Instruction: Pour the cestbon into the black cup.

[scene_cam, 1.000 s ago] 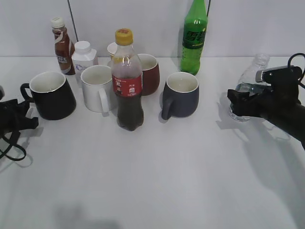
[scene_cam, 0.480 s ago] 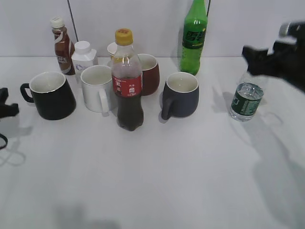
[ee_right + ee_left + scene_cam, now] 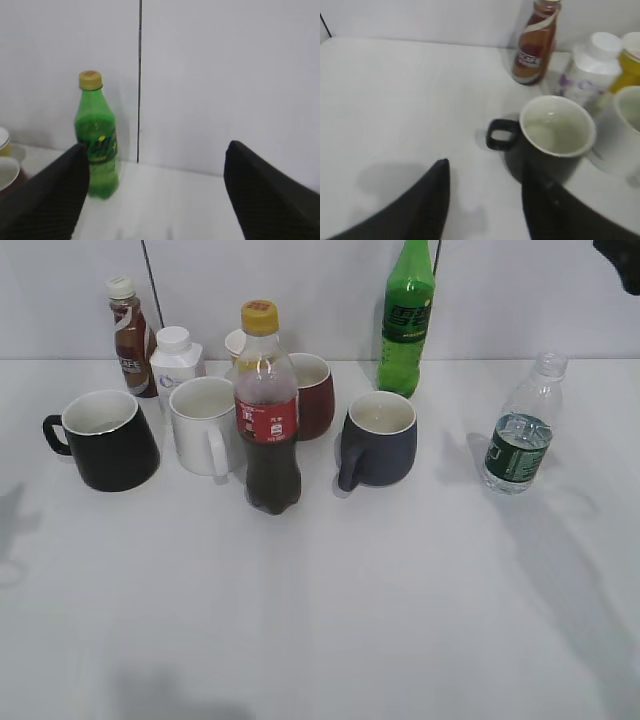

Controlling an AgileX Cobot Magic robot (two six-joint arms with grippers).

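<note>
Small clear cestbon water bottle with dark green label upright and uncapped at the right of the white tabletop, well apart from every cup and touched by nothing. Glossy black cup upright at the far left, handle to the left, white inside; just beside it a white mug, then a red-labelled cola bottle in front of a dark red mug, then a matte grey-blue mug. Along the back wall a brown drink bottle, a white capped jar and a tall green soda bottle. Left claw half open, empty, poised above the bare tabletop just beside the black cup's handle, seen only in its wrist view. Right claw spread wide, empty, lifted high and facing the wall with the green soda bottle to its left; only a dark sliver of that arm visible at the top right corner of the exterior view
</note>
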